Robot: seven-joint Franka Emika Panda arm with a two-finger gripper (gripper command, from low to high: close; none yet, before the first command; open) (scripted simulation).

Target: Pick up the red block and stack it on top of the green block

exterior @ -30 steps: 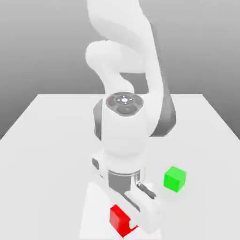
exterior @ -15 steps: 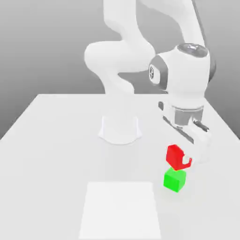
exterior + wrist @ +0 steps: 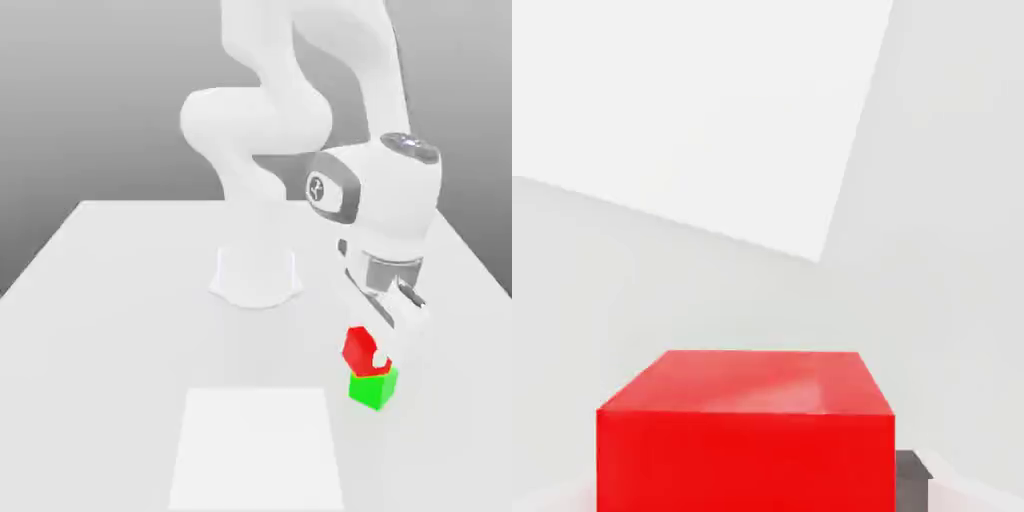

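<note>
Now the red block (image 3: 359, 350), fingers (image 3: 380, 358) clamped around it, lower, against the green block (image 3: 373, 389).

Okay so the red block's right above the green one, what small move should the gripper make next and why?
Probably ease down slightly before letting go: the gripper is shut on the red block, which looks tilted over the green block, and full contact between them can't be confirmed.
</note>
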